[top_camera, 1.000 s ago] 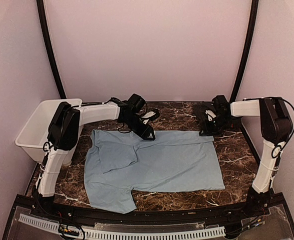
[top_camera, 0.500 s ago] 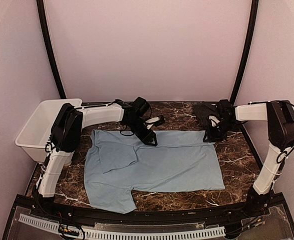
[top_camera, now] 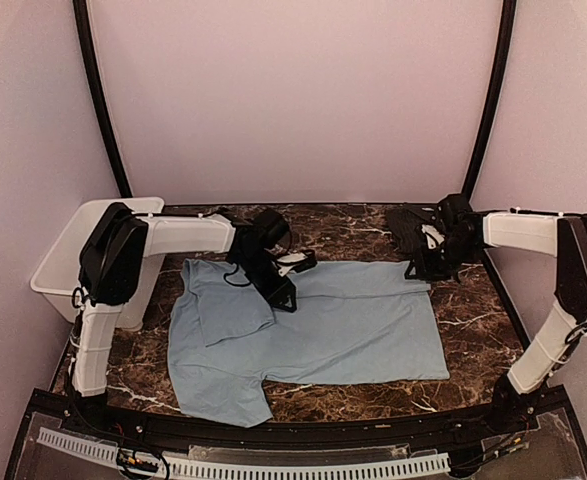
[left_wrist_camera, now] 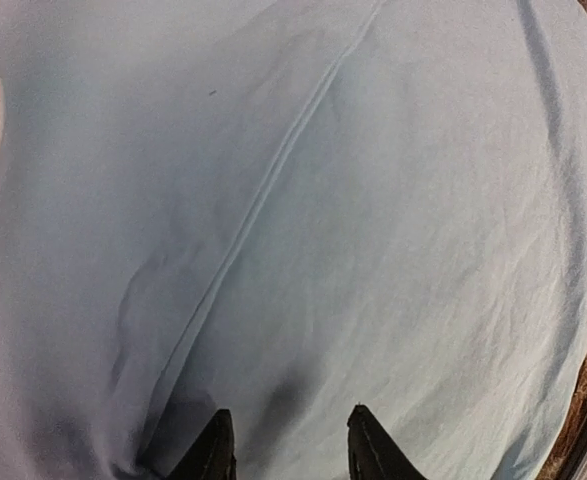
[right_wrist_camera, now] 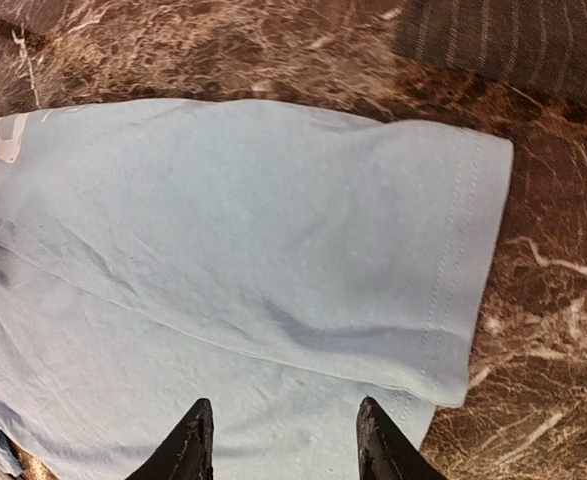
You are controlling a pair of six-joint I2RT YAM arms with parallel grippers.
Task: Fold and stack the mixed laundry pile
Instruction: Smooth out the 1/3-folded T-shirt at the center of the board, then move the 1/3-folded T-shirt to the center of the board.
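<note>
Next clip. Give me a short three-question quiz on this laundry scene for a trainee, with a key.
1. True or false: the black pinstriped shirt lies on the light blue T-shirt.
2. The white bin stands at which side of the table: A left, B right, C near edge?
3. What do the left gripper and right gripper hold?
Key: 1 false, bare marble separates them. 2 A. 3 nothing; both are open over the T-shirt.

One light blue T-shirt (top_camera: 313,330), one black pinstriped shirt (right_wrist_camera: 513,40) and one white bin (top_camera: 58,265).
</note>
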